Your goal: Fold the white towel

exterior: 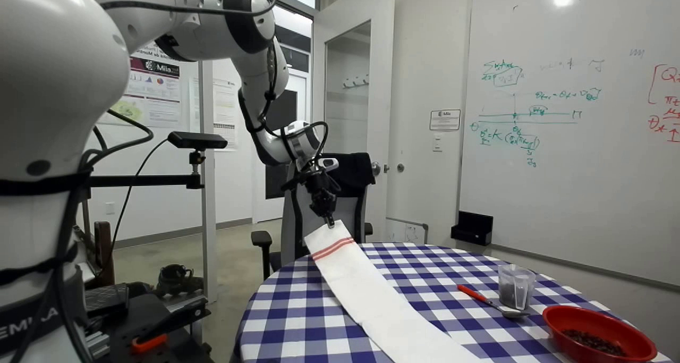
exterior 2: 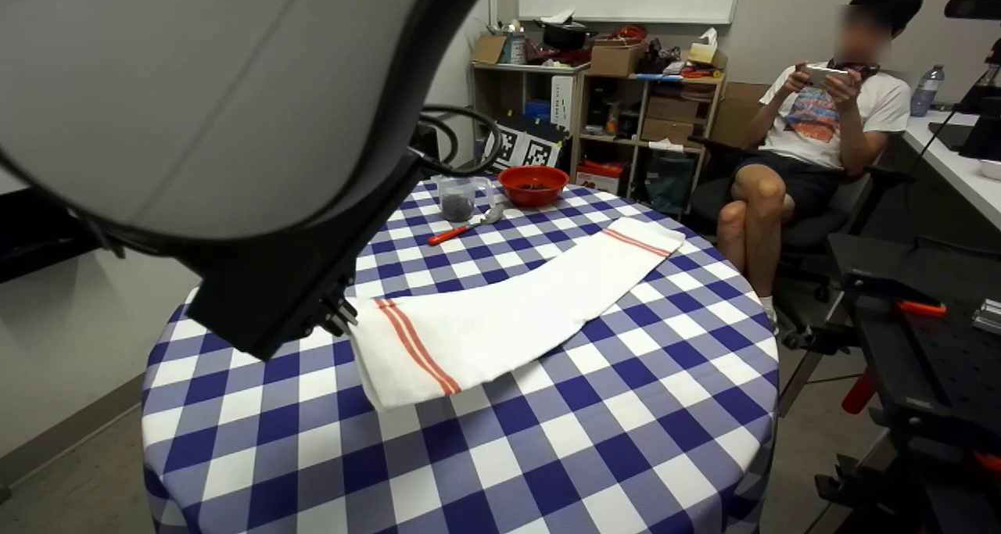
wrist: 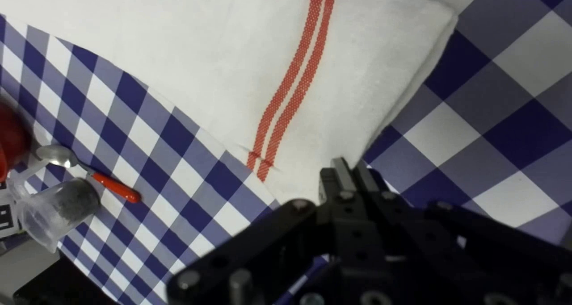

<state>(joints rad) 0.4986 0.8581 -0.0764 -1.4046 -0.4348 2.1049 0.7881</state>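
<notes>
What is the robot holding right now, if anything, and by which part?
The white towel, by one corner of its raised striped end; the jaws are shut on it.

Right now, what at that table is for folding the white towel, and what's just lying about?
For the job: white towel; pincer, closed on one end of it.

Just lying about: red bowl; red-handled spoon; clear plastic cup; checked tablecloth, spread underneath.

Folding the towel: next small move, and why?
Probably start carrying the held end of the white towel over toward its opposite striped end: the jaws are shut on one corner, that end is raised off the checked tablecloth, and the rest lies stretched out.
</notes>
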